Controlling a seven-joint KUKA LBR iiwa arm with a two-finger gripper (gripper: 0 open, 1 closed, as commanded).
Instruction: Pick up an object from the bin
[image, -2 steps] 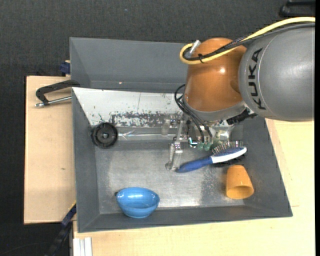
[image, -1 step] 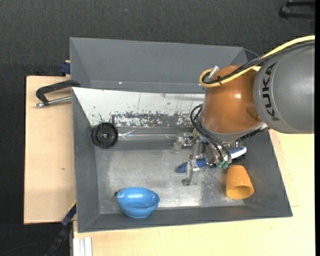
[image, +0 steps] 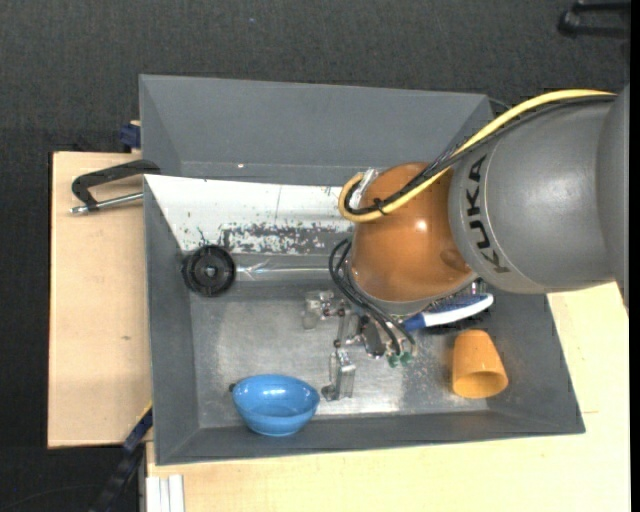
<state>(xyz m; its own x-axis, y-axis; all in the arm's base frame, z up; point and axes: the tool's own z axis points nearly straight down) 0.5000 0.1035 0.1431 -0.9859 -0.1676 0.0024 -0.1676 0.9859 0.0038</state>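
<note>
Your gripper (image: 333, 345) hangs mid-bin, fingers spread wide with nothing between them, over bare floor of the grey metal bin (image: 250, 330). There's lots of free room to its left. Closest grab is the round blue plastic bowl (image: 275, 403) by the front wall. The orange plastic cup (image: 475, 363) lies off right and the black round knob (image: 208, 269) sits back-left.

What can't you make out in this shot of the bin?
- Blue-and-white brush, camera view: upper edge hidden under the arm.
- Back right of the bin, camera view: floor covered by the arm.
- Black round thing at the left, camera view: too small to tell a wheel from a cap.
</note>
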